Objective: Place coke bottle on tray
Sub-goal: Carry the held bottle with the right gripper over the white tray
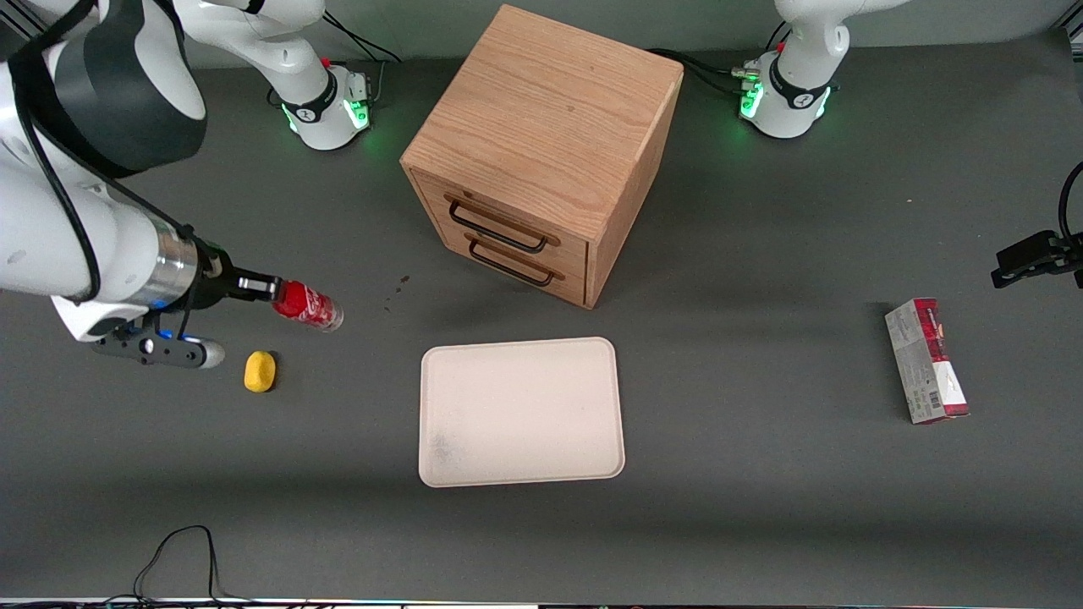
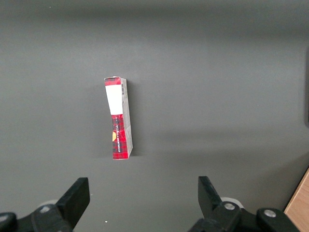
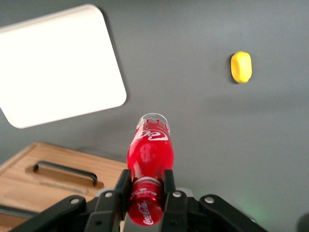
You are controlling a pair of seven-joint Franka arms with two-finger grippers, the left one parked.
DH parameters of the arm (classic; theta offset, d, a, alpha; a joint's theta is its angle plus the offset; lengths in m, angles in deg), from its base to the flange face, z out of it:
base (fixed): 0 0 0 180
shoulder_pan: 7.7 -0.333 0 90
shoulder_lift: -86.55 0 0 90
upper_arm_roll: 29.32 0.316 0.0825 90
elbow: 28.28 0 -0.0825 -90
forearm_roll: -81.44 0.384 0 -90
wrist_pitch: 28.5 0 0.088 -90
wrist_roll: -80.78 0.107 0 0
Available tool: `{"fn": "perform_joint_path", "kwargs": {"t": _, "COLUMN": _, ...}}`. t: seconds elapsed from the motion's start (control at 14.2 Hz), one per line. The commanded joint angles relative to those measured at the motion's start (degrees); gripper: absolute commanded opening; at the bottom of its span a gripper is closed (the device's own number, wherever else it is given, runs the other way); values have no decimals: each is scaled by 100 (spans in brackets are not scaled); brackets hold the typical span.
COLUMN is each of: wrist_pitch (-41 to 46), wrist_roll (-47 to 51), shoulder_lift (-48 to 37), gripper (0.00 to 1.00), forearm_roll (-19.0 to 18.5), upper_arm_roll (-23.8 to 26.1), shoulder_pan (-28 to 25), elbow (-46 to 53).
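The coke bottle (image 1: 308, 305) is small and red, with white script and a clear base. My right gripper (image 1: 272, 290) is shut on its red cap and neck and holds it tilted, base outward, above the table toward the working arm's end. In the right wrist view the bottle (image 3: 148, 152) sticks out from between the fingers (image 3: 168, 186) of the gripper (image 3: 145, 186). The tray (image 1: 520, 412) is a pale cream rectangle lying flat, nearer the front camera than the cabinet. It shows bare in the right wrist view (image 3: 58, 67), apart from the bottle.
A wooden drawer cabinet (image 1: 541, 148) with two dark handles stands farther from the front camera than the tray. A small yellow object (image 1: 260, 371) lies on the table below the gripper, nearer the camera. A red-and-grey carton box (image 1: 926, 360) lies toward the parked arm's end.
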Motion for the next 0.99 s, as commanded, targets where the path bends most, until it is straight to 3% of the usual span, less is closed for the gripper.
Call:
{"fn": "perform_joint_path", "kwargs": {"t": 0.0, "wrist_pitch": -59, "wrist_roll": 612, "shoulder_lift": 713, "gripper": 0, "forearm_roll": 86, "upper_arm_roll": 43, "shoulder_pan": -186, "elbow": 825}}
{"fn": "perform_joint_path", "kwargs": {"t": 0.57, "wrist_pitch": -1159, "wrist_roll": 1141, "shoulder_lift": 1416, "gripper": 0, "forearm_roll": -115, "upper_arm_roll": 34, "shoulder_pan": -757, "elbow": 825}}
{"fn": "perform_joint_path", "kwargs": {"t": 0.92, "wrist_pitch": -2177, "wrist_roll": 1412, "shoulder_lift": 1865, "gripper": 0, "forearm_roll": -195, "upper_arm_roll": -18, "shoulder_pan": -793, "elbow": 843}}
